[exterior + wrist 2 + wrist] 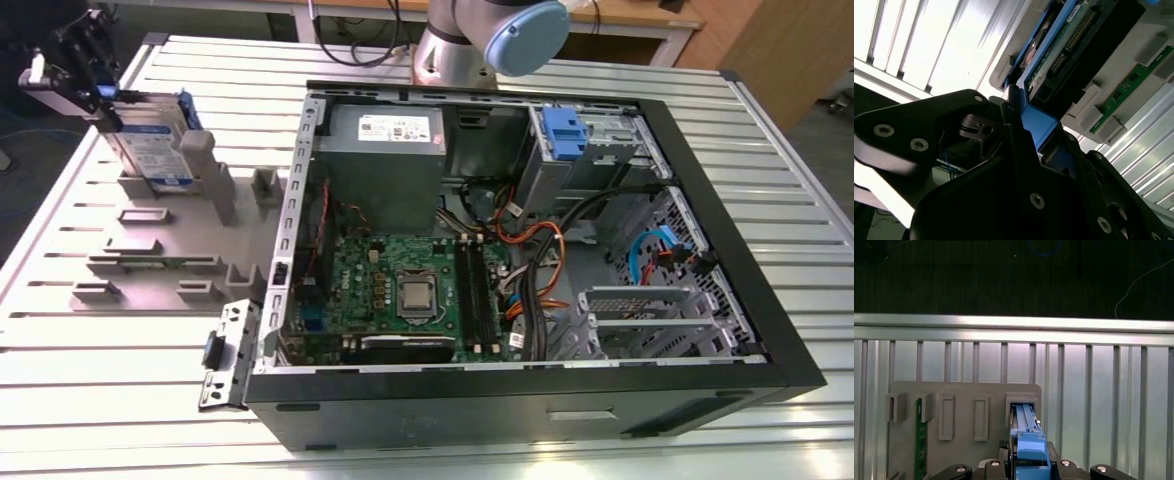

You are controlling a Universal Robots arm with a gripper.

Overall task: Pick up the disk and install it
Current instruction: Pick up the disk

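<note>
Your end effector (pixel 96 98) is at the exterior view's left, over the slatted counter (pixel 80 370) and well apart from the open computer case (pixel 534 410). It is drawn in narrow and clamped on the upper end of the disk (pixel 147 150). The disk stands upright in a slot of the grey holder (pixel 167 255) (its white and blue label shows in the exterior view).

In the first wrist view you look straight down the disk's (pixel 1023 417) blue rail. It runs from between the end effector's (pixel 1026 467) black parts into the end slot of the holder (pixel 964 390), so the disk's lower end appears seated there. A green memory module (pixel 919 440) sits in another slot of the same holder.

The second wrist view shows you the black fingers (pixel 1013 107) pressed against the blue rail, with the disk's (pixel 1066 42) circuit-board side just beyond them.

Inside the case, the metal drive cage (pixel 607 140) with its blue latch (pixel 561 132) stands beside the grey box with the white sticker (pixel 387 130). The motherboard (pixel 400 285) lies below them. The arm's base (pixel 461 45) rises just behind the case.
</note>
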